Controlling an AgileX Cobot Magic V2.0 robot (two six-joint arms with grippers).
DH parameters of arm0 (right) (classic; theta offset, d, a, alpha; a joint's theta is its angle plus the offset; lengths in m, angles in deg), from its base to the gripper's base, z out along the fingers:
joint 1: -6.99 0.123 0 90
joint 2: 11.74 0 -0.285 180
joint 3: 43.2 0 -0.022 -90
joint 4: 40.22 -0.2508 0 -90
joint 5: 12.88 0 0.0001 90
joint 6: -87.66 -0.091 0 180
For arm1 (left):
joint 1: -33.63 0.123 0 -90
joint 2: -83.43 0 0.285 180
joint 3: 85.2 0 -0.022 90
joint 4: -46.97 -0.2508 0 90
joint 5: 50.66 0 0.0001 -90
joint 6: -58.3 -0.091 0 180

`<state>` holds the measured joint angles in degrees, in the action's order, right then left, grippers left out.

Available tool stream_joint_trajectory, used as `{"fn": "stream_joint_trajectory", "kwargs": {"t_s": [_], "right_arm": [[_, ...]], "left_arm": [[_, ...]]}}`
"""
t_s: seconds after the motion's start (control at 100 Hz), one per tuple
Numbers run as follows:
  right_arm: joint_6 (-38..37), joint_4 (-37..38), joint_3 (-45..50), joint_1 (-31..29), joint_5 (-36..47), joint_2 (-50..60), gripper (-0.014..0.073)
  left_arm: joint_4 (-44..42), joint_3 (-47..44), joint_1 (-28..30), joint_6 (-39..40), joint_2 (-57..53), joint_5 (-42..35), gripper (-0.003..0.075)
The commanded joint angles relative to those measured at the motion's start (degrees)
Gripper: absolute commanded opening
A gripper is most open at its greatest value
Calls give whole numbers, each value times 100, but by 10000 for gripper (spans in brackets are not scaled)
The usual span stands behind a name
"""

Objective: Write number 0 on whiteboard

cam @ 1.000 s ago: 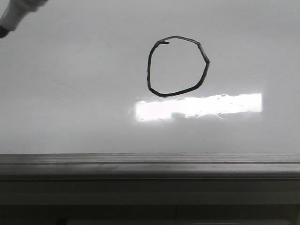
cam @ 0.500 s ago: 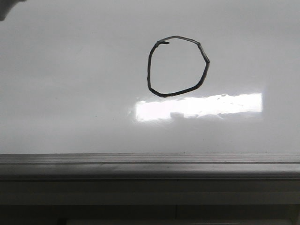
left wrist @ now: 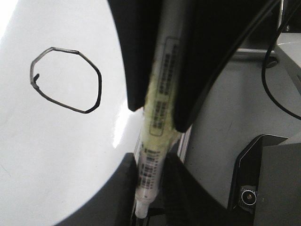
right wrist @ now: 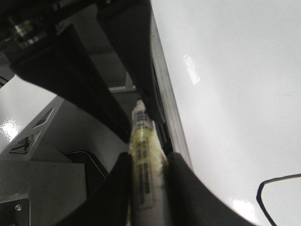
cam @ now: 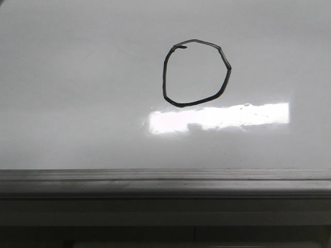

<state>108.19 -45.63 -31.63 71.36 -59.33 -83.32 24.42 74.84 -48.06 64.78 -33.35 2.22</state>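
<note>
Front view: number 0 (cam: 196, 73) sits mid-whiteboard (cam: 77, 103), well above ledge (cam: 165, 181).

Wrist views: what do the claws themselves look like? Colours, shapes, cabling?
The left claw and right claw both have broad, matte black fingers with smooth curved edges that taper toward the tips. Thin black cables loop beside the left one. No markings or sleeves show.

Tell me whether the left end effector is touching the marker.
Touching. The left wrist view shows the left end effector shut on the marker, its dark fingers pressed against both sides of the barrel.
</note>
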Motion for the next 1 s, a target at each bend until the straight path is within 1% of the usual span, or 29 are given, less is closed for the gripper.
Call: {"fn": "stream_joint_trajectory", "kwargs": {"t_s": [0.0, 0.04, 0.09, 0.19, 0.26, 0.67, 0.72, 0.79, 0.86, 0.98, 0.99], "right_arm": [[53, -96, -169, 9, 429, 89, -49], [53, -96, -169, 9, 429, 89, -49], [53, -96, -169, 9, 429, 89, -49], [53, -107, -169, 9, 429, 89, -49], [53, -131, -169, 9, 429, 89, -49], [58, -344, -169, 9, 439, 89, -49], [58, -344, -169, 9, 439, 89, -49], [58, -344, -169, 9, 439, 89, -49], [58, -346, -169, 9, 416, 89, -49], [58, -346, -169, 9, 404, 89, -49], [58, -346, -169, 9, 404, 89, -49]], "left_arm": [[-138, 173, 6, 52, -56, -269, 109], [-138, 173, 6, 52, -56, -255, 111], [-138, 173, 6, 52, -56, -255, 137], [-152, 173, 6, 52, -56, -233, 251], [-162, 173, 6, 52, -56, -206, 292], [-232, 173, 6, 52, 216, -142, 292], [-275, 173, 6, 52, 242, -163, 283], [-387, 173, 6, 52, 242, -191, 247], [-484, 173, 6, 52, 242, -191, 188], [-508, 173, 6, 52, 242, -191, 51], [-508, 173, 6, 52, 242, -191, 51]]}}
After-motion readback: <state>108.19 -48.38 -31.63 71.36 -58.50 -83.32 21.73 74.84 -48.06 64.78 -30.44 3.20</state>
